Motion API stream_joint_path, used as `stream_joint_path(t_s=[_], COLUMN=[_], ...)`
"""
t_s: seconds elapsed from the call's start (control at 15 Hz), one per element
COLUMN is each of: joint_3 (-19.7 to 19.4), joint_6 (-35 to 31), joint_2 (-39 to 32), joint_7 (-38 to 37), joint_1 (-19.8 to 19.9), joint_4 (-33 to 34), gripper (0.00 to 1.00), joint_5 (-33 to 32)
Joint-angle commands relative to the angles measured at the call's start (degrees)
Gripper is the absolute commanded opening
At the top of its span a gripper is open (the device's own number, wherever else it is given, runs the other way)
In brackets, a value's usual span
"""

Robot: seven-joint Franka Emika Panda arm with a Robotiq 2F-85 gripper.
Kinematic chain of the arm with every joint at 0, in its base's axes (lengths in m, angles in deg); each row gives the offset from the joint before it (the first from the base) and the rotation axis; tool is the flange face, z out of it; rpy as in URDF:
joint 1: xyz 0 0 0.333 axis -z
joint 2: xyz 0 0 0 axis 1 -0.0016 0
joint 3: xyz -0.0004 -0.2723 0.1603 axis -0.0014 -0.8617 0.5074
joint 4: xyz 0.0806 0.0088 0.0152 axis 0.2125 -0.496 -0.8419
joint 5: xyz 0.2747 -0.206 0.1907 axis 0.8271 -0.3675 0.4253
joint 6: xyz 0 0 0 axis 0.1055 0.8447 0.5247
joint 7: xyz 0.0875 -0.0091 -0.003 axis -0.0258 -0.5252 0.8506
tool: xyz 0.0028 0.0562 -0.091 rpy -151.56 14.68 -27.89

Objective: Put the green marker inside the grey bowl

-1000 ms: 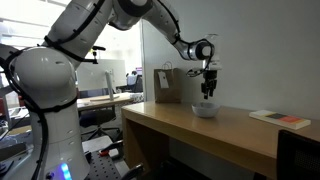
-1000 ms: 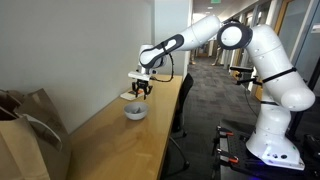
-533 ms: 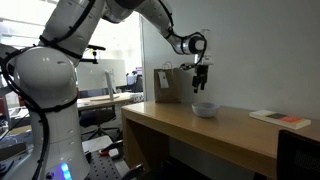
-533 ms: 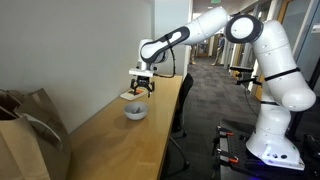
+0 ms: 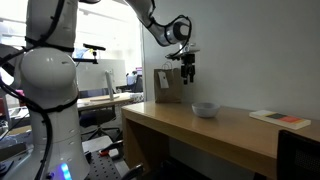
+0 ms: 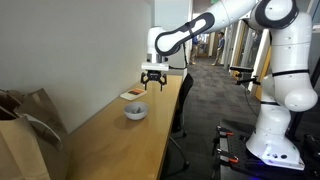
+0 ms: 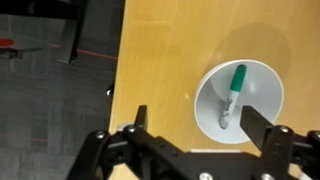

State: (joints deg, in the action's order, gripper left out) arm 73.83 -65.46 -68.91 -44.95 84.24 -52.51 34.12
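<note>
The green marker (image 7: 231, 97) lies inside the grey bowl (image 7: 265, 85), its green cap toward the far rim. The bowl stands on the wooden table in both exterior views (image 5: 205, 109) (image 6: 135, 112); the marker cannot be made out there. My gripper (image 7: 196, 122) is open and empty, high above the table and apart from the bowl. It shows in both exterior views (image 5: 188, 76) (image 6: 155, 85), raised well above the bowl and off to its side.
A brown paper bag (image 5: 166, 86) (image 6: 25, 135) stands at one end of the wooden table (image 5: 235, 135). A flat book with a red patch (image 5: 280, 119) (image 6: 132, 95) lies at the other end. The table's edge and dark floor (image 7: 60, 90) show in the wrist view.
My gripper has risen away from the bowl and moved sideways toward the paper bag. The bowl has not moved.
</note>
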Motion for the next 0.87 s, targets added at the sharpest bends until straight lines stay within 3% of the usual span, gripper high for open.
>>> stream_joint_path(t_s=[0.0, 0.8], joint_3=[1.29, 5.33], joint_6=[-2.24, -1.88], joint_2=[6.12, 13.38], joint_7=[-3.15, -8.75], joint_1=[-0.12, 1.28], joint_4=[-7.06, -14.15], gripper=[1.00, 1.00], joint_5=[-3.79, -10.59])
